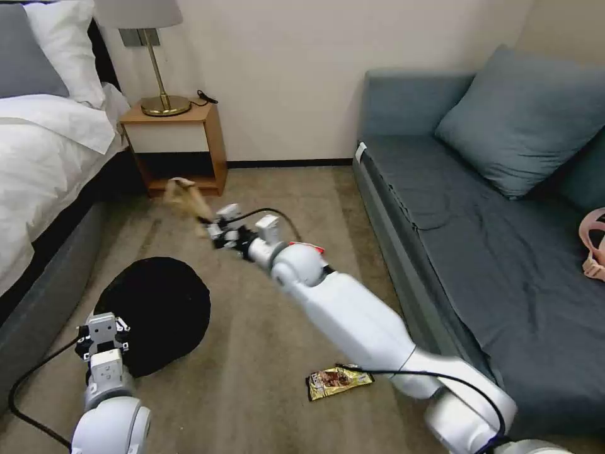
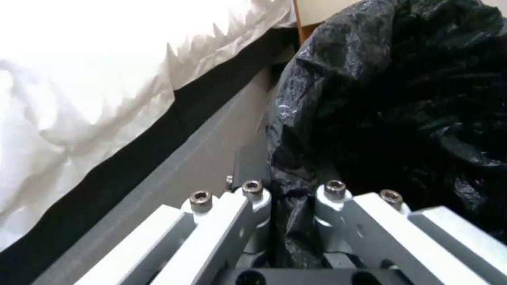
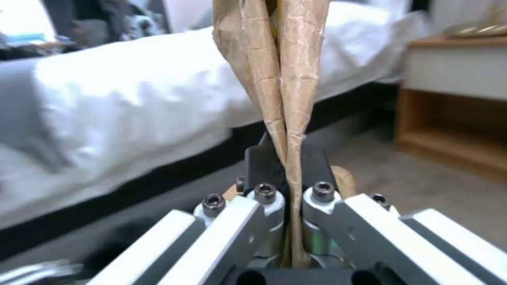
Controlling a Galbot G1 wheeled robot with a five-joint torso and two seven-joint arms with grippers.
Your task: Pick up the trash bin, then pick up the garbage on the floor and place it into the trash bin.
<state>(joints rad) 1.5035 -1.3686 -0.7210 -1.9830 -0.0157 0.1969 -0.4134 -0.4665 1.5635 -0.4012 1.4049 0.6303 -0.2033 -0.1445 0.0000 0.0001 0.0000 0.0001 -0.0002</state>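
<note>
The carpet (image 1: pixel 265 353) is beige. A gold-brown wrapper (image 1: pixel 338 381) lies on it at five o'clock, just beside the sofa (image 1: pixel 441 252). A red-white bag (image 1: pixel 307 246) lies near centre. The nightstand (image 1: pixel 179 148) stands at eleven o'clock.

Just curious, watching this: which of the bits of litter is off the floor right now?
The brown paper bag, pinched in the right end effector above the carpet. The gold-brown snack wrapper lies flat on the floor, and a red-white scrap peeks out behind the arm.

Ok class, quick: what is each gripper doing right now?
Left gripper: shut on the trash bin rim.
Right gripper: shut on the brown paper bag.
</note>
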